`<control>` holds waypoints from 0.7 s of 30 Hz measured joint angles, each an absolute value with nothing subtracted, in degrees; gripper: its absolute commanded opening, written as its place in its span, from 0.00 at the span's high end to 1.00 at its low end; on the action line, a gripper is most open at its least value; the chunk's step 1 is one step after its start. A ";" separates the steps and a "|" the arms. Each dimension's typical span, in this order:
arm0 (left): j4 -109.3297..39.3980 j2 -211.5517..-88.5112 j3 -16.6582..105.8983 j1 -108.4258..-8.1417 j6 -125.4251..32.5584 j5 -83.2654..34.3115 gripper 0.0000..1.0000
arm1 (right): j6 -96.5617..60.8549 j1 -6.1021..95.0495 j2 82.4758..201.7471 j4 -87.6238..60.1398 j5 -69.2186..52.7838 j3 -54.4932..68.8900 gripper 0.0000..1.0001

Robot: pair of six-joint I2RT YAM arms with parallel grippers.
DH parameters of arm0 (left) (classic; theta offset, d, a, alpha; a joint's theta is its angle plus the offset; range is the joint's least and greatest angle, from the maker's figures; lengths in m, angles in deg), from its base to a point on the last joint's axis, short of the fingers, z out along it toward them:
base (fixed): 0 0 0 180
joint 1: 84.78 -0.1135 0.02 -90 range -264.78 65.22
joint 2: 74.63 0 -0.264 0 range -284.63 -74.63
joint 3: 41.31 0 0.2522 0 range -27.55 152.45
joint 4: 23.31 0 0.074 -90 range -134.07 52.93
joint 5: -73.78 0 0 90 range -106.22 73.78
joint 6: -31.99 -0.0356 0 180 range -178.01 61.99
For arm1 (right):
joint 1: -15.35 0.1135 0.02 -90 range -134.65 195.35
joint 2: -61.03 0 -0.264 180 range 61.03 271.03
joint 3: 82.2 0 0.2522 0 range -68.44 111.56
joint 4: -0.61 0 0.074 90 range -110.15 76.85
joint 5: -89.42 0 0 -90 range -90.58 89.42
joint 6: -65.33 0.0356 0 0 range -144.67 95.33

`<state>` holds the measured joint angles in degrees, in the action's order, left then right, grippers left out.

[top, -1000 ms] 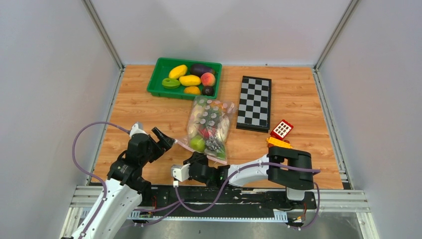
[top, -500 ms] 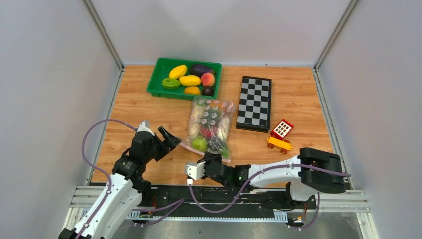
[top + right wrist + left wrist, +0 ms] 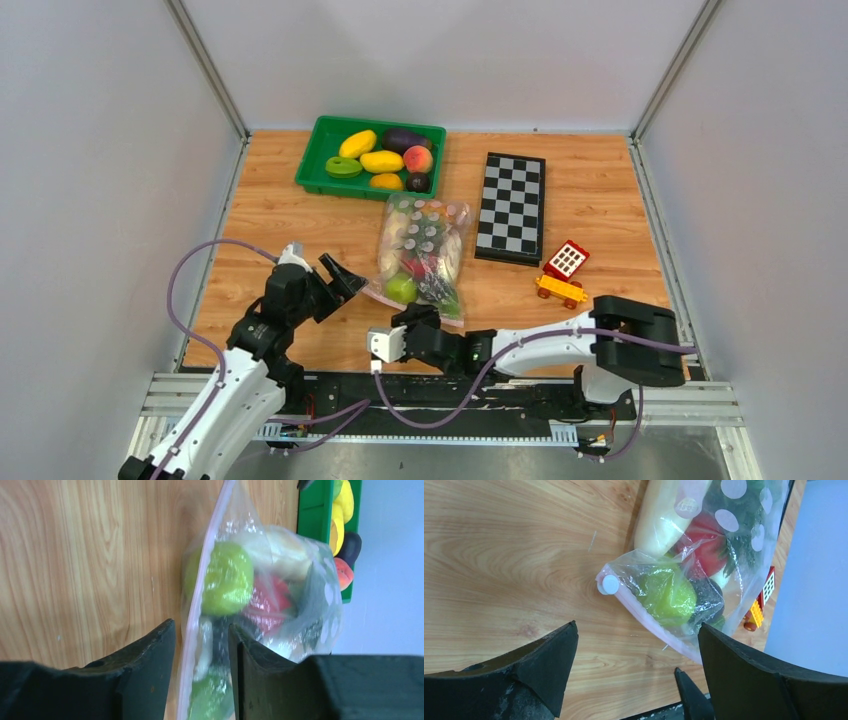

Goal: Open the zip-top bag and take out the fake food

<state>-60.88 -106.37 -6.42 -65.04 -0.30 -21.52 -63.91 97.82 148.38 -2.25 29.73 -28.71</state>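
The zip-top bag (image 3: pixel 425 240) lies mid-table, clear with pale dots, its pink zip strip (image 3: pixel 634 612) along the near edge. Inside show a green pear (image 3: pixel 666 592), a red apple (image 3: pixel 709 545), a white radish (image 3: pixel 664 515) and dark leafy pieces. My left gripper (image 3: pixel 342 277) is open and empty, just left of the bag's near-left corner; in its wrist view the left gripper (image 3: pixel 636 627) frames that corner. My right gripper (image 3: pixel 425 316) is at the bag's near edge; in its wrist view the right gripper (image 3: pixel 201 625) is narrowly open, straddling the zip strip (image 3: pixel 222 515), below the pear (image 3: pixel 222 577).
A green tray (image 3: pixel 315 150) with yellow fruits, an eggplant and a peach stands at the back, just beyond the bag. A folded chessboard (image 3: pixel 511 207) lies right of the bag. A red-yellow toy car (image 3: pixel 562 272) sits near the right arm's elbow. Walls close in on both sides.
The left gripper has moved forward-right toward the bag's corner. The right arm's elbow swung right, and its gripper shifted right and then edged up to the bag's near edge.
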 measured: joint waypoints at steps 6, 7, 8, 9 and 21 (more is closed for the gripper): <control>-65.71 -102.37 -5.27 -65.04 -0.50 -18.41 0.02 | -66.78 97.76 158.57 3.02 31.28 -23.51 0.56; -66.19 -102.00 -5.09 -65.04 -0.52 -18.22 0.02 | -67.06 97.74 160.18 3.63 31.65 -23.03 0.57; -66.74 -101.65 -4.94 -65.04 -0.54 -17.98 0.02 | -67.41 97.65 161.26 4.24 32.09 -22.79 0.59; -67.29 -101.41 -4.74 -65.04 -0.63 -17.69 0.02 | -67.89 97.50 162.59 5.25 32.85 -22.61 0.62; -68.23 -101.80 -4.54 -65.04 -0.67 -17.73 0.06 | -71.56 96.16 164.47 11.91 38.32 -25.85 1.00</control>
<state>-68.23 -101.80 -4.54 -65.04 -0.67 -17.73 -71.56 96.16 164.47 11.91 38.32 -25.85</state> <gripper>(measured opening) 0.968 0.019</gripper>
